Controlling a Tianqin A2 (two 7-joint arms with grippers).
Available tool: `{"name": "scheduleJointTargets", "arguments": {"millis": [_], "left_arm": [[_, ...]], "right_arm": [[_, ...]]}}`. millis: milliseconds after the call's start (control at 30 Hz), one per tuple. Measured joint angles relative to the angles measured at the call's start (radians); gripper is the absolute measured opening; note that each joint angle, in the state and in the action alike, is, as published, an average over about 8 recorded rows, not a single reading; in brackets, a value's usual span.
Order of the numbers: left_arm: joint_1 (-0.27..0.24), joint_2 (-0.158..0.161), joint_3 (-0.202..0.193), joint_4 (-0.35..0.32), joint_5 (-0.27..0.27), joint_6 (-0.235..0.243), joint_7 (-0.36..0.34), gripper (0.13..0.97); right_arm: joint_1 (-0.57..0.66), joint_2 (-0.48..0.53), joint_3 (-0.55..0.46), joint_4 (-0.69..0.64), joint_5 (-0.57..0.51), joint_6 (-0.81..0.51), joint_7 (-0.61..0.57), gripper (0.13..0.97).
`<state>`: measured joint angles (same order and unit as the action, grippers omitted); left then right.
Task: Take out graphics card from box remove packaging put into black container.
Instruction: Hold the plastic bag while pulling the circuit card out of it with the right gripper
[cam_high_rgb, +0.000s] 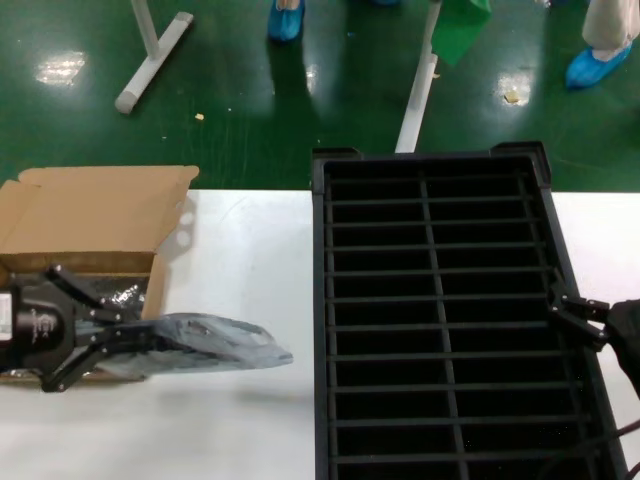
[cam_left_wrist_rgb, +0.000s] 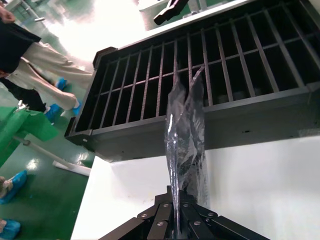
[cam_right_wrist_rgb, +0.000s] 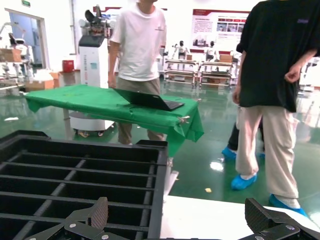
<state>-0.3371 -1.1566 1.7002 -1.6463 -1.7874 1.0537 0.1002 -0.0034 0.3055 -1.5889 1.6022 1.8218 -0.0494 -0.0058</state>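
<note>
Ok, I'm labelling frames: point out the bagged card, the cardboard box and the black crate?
bagged card (cam_high_rgb: 215, 340), head view, bag's middle.
cardboard box (cam_high_rgb: 95, 215), head view, back flap.
black crate (cam_high_rgb: 318, 300), head view, left wall.

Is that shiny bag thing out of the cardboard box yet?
Out. The left gripper holds the packaging above the white table, beside the box. Dark contents show through, so the card seems still wrapped.

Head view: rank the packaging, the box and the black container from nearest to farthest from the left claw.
1. The packaging, pinched in the left claw and sticking out toward the middle.
2. The box, open, just behind the claw at the table's left.
3. The black container, across bare table to the right.
</note>
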Motion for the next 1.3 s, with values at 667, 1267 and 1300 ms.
{"name": "scheduleJointTargets", "arguments": {"millis": [667, 1267, 1300], "left_arm": [[-0.302, 0.070, 0.148, -0.031, 0.191, 0.120, -0.148, 0.142], [-0.325, 0.050, 0.151, -0.111, 0.193, 0.170, -0.230, 0.142], [-0.326, 0.049, 0.151, -0.116, 0.192, 0.172, -0.231, 0.142]], "right_arm": [[-0.019, 0.162, 0.068, -0.031, 0.267, -0.694, -0.122, 0.856], [0.158, 0.172, -0.111, -0.191, 0.286, -1.001, -0.226, 0.565], [0.165, 0.170, -0.117, -0.193, 0.287, -1.005, -0.222, 0.537]]}}
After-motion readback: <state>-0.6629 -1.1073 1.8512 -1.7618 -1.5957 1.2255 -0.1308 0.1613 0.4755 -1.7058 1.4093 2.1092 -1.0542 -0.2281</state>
